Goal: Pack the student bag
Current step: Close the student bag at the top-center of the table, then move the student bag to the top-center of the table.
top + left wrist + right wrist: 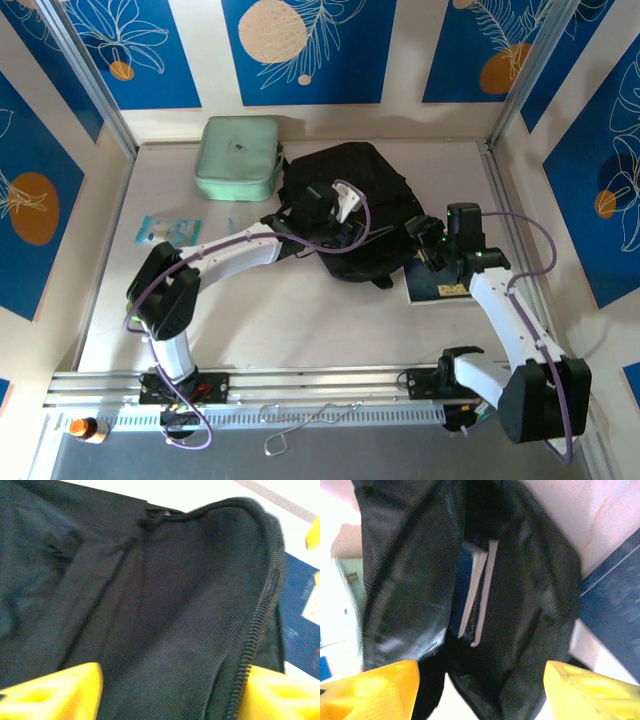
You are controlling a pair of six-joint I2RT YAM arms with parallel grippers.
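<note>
The student bag (355, 175), a large black backpack, lies in the middle of the table. My left gripper (338, 222) is over its front part. In the left wrist view this gripper (170, 695) is open, with its yellow fingers (55, 692) wide apart over the bag's black fabric (165, 605) and zip edge (260, 620). My right gripper (426, 242) is at the bag's right side. In the right wrist view it (480, 690) is open in front of the bag's gaping mouth (520, 605). Books (476, 592) stand on edge inside.
A pale mint green zip case (238, 157) lies at the back left, touching the bag. A dark blue book (440, 288) lies flat on the table under my right arm. A small blue and white packet (168, 230) is at the left.
</note>
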